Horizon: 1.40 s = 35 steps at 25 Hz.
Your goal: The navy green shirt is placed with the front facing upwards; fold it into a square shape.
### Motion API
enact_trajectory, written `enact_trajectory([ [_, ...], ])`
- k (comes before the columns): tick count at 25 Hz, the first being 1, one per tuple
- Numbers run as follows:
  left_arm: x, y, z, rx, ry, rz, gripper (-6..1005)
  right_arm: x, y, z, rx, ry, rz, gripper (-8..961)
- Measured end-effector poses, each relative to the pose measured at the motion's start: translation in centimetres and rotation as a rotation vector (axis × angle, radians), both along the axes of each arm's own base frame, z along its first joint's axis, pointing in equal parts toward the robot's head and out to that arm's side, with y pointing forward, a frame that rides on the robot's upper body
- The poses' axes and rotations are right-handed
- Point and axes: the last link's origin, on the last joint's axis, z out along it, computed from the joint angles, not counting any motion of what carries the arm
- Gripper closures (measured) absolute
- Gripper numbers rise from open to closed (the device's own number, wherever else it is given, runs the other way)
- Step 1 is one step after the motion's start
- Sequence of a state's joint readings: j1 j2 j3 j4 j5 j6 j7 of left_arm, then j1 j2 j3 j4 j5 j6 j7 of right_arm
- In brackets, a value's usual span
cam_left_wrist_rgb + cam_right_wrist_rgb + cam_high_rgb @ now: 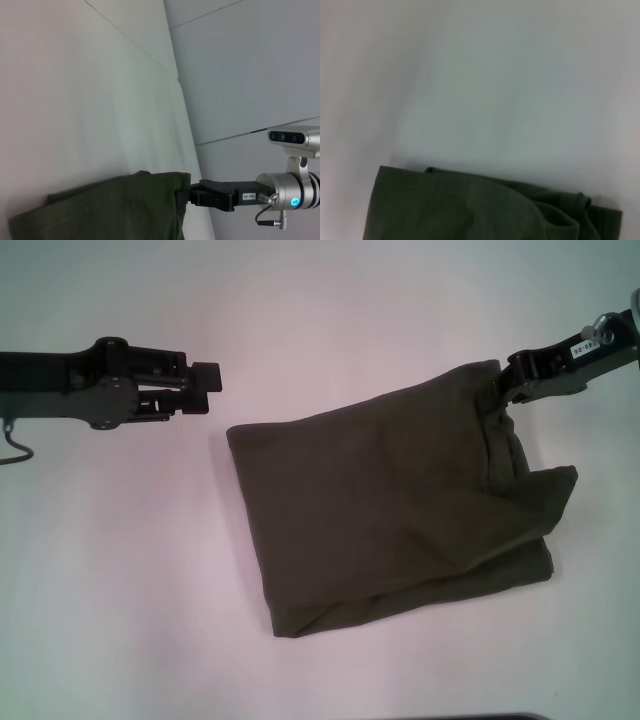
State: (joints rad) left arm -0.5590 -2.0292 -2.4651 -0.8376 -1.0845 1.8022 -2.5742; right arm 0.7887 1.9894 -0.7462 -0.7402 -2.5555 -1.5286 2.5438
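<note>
The navy green shirt (390,510) lies folded into a rough, slightly skewed rectangle on the white table (120,570), with no lettering showing. My right gripper (500,390) is at the shirt's far right corner and is starting to open at the cloth there. The left wrist view shows the same corner, with the right gripper (186,196) at the edge of the shirt (100,210). My left gripper (208,378) hovers to the left of the shirt, clear of it and holding nothing. In the right wrist view, only a rumpled part of the shirt (460,210) appears.
The white table stretches all around the shirt, with bare surface to the left and front. A pale wall (240,65) rises beyond the table's far edge. A dark edge (520,716) shows at the bottom of the head view.
</note>
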Motion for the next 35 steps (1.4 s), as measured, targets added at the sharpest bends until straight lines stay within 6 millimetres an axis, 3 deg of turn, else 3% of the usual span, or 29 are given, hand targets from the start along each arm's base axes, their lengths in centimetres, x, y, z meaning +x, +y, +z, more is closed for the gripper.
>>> enact_trajectory([
  [11,-0.1,-0.1,-0.1,0.004,0.001,-0.003,555,1.0,0.6,2.5,0.087,0.041,-0.049,736],
  [17,-0.1,-0.1,-0.1,0.002,0.000,-0.004,556,1.3,0.4,5.7,0.114,0.098,-0.060,486],
  [21,-0.1,-0.1,-0.1,0.002,0.000,-0.004,556,0.2,-0.7,7.0,0.054,0.210,-0.035,416],
  [24,-0.2,-0.2,-0.1,0.003,0.000,-0.002,556,-0.3,-1.7,6.6,0.016,0.297,-0.038,405],
  [27,-0.2,-0.2,-0.1,0.004,0.001,-0.002,556,-0.4,-2.8,4.9,-0.049,0.356,-0.063,415],
  [31,-0.2,-0.1,-0.1,0.006,0.002,-0.003,555,-0.2,-3.5,2.7,-0.127,0.340,-0.090,442],
  [35,-0.1,-0.1,-0.1,0.007,0.002,-0.004,555,-0.2,-3.5,1.8,-0.163,0.291,-0.101,509],
])
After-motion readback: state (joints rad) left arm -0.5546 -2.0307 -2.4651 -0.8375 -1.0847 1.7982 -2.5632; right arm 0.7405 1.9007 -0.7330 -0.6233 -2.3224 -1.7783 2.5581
